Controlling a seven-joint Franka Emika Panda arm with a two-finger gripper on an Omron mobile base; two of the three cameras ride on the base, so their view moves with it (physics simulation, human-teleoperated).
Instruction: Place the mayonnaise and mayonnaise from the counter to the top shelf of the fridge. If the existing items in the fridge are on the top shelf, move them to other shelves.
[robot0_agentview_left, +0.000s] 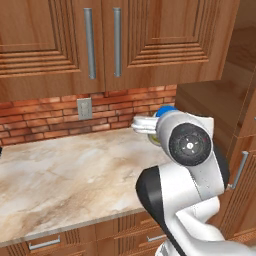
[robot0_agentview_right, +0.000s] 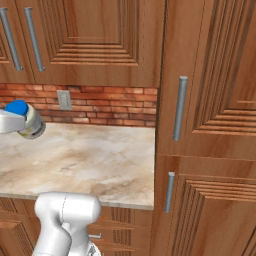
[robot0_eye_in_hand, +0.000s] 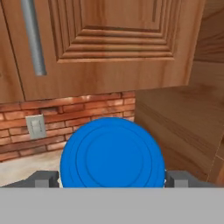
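One mayonnaise jar (robot0_eye_in_hand: 113, 153), creamy-white with a round blue lid, hangs tilted just above the beige marble counter (robot0_agentview_left: 75, 170), its lid turned toward the hand camera. My gripper (robot0_eye_in_hand: 113, 177) is shut on it, a dark fingertip (robot0_eye_in_hand: 43, 179) on each side of the lid. From the right base view the jar (robot0_agentview_right: 34, 125) sits at the far left edge in the white hand of the gripper (robot0_agentview_right: 22, 121), over the counter (robot0_agentview_right: 90, 155). In the left base view the jar's blue lid (robot0_agentview_left: 165, 111) peeks out behind my arm, near the counter's right end.
Wooden wall cabinets with steel bar handles (robot0_agentview_left: 90, 42) hang low over the counter. A brick backsplash with a wall outlet (robot0_agentview_left: 84, 108) runs behind it. A tall wooden cabinet (robot0_agentview_right: 210, 125) with vertical handles closes off the counter's right end. Drawers (robot0_agentview_left: 45, 243) sit below.
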